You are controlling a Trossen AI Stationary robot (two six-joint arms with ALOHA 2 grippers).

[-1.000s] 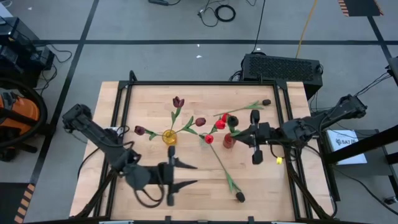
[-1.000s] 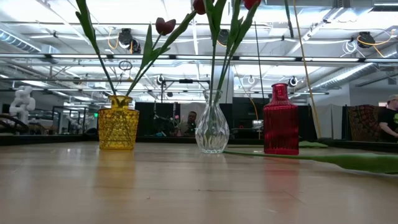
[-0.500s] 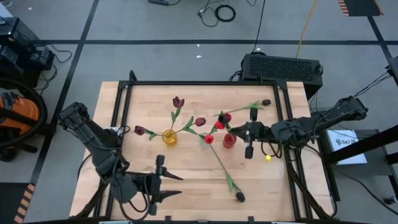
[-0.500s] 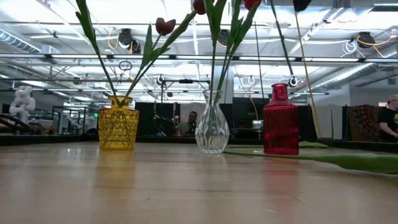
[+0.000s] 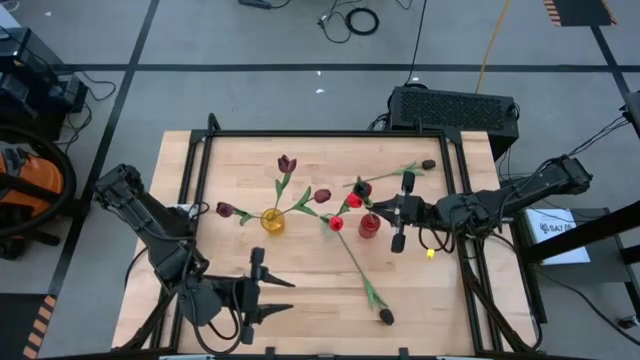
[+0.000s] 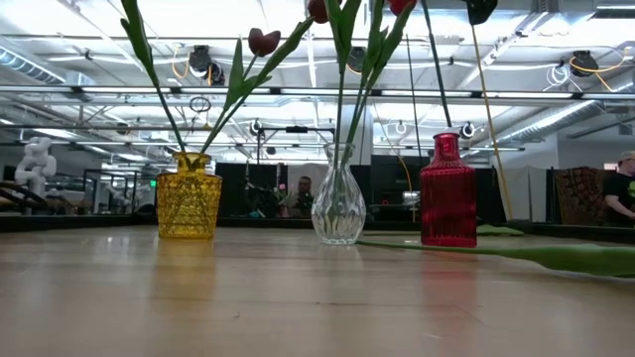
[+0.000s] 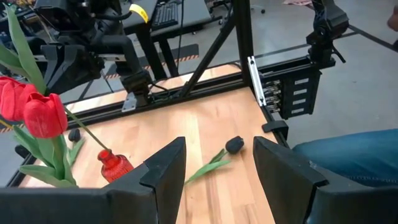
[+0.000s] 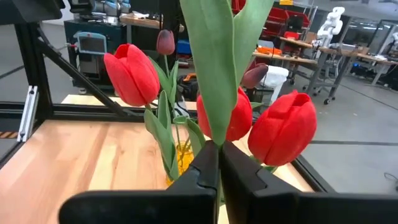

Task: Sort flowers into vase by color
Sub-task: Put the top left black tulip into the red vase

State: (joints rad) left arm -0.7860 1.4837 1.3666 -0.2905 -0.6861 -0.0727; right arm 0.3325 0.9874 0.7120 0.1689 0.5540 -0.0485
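Observation:
Three vases stand mid-table: a yellow vase (image 6: 189,193) with maroon flowers, a clear vase (image 6: 338,203) with red flowers (image 8: 134,71), and a red vase (image 6: 447,193). My right gripper (image 5: 381,212) is beside the red vase (image 5: 368,226), shut on a green-stemmed flower (image 8: 214,68). The flower's thin stem (image 6: 435,69) slants down to the vase's mouth; whether it is inside, I cannot tell. Two dark-headed flowers (image 5: 386,318) (image 5: 428,164) lie flat on the table. My left gripper (image 5: 283,297) hangs open near the front left, with nothing between its fingers. My right gripper pinches the flower's stem and leaf (image 8: 217,138) between its two fingers. The fingers come in level from the table's right side and lie across the stem. The flower stands nearly upright, lifted clear of the table, with its lower end at the red vase's mouth.
A black frame (image 5: 320,134) runs along the table's edges. The long flower near the front (image 7: 233,145) lies to the right of my left gripper. Bare wood lies at the table's near left and far left.
My right gripper has sunk and gone toward the table's left, carrying the flower's stem closer to the red vase's mouth. My left gripper has drawn back toward the table's near left corner, still open, and has then kept still.

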